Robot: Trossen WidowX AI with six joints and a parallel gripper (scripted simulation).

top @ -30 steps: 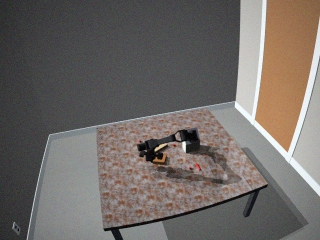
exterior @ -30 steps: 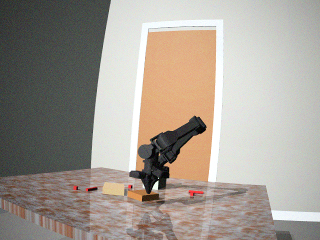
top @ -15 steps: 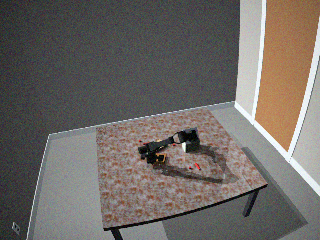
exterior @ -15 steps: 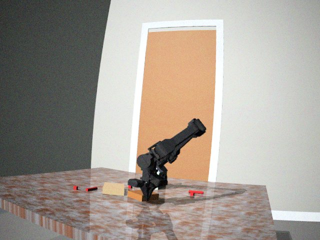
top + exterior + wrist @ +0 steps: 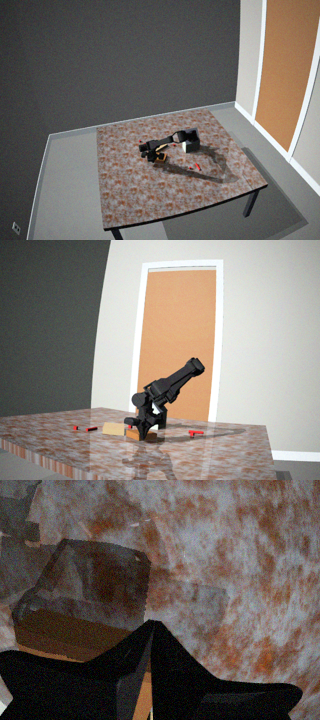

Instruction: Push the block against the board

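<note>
An orange-brown slab [image 5: 164, 157] [image 5: 132, 435] [image 5: 75, 633] lies flat on the table. A pale tan slab [image 5: 162, 147] [image 5: 113, 429] lies beside it, left of it in the exterior view, with a narrow gap showing there. Which is the square block and which the board is hard to tell. My gripper [image 5: 154, 162] [image 5: 142, 439] [image 5: 153, 626] is shut and empty. It points down, with its tips low in front of the orange-brown slab in the exterior view; contact cannot be told. The arm and hand partly hide both slabs in the top view.
A white and dark box [image 5: 186, 147] stands by the arm's base. Small red pieces lie around: a cube [image 5: 75, 427] and a bar [image 5: 91, 429] at the left, one piece [image 5: 174, 145] [image 5: 130, 426] behind, and another bar [image 5: 197, 166] [image 5: 196, 432] with a cube [image 5: 190, 167] at the right.
</note>
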